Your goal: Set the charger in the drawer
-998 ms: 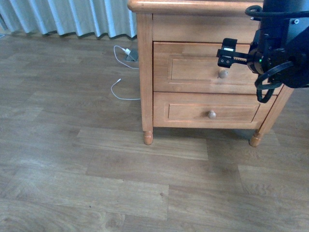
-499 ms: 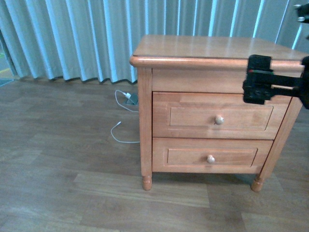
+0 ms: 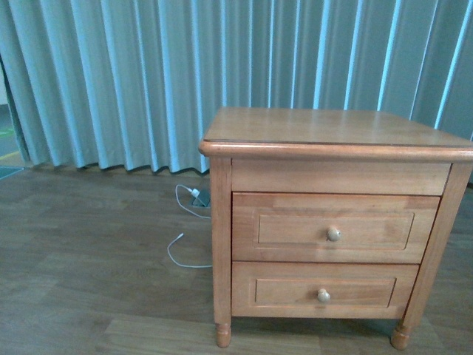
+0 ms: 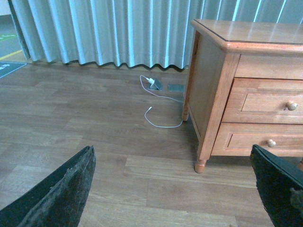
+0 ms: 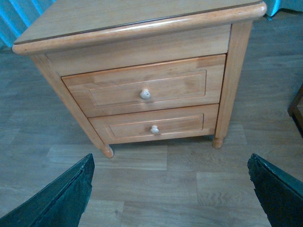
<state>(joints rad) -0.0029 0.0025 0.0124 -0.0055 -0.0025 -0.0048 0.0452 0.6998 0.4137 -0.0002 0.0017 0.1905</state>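
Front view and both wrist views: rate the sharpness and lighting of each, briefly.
Front view: soft, slightly hazy, with a cool blue cast on the curtain; the nightstand top shows a mild sheen. Left wrist view: evenly lit, fairly sharp; the left claw fingers are dark and blurred. Right wrist view: clearest on the drawer; right claw fingers blurred.

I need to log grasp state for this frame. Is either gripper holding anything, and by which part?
Nothing is held. The left gripper and right gripper are both open with only bare floor between their fingers. The drawer is shut.
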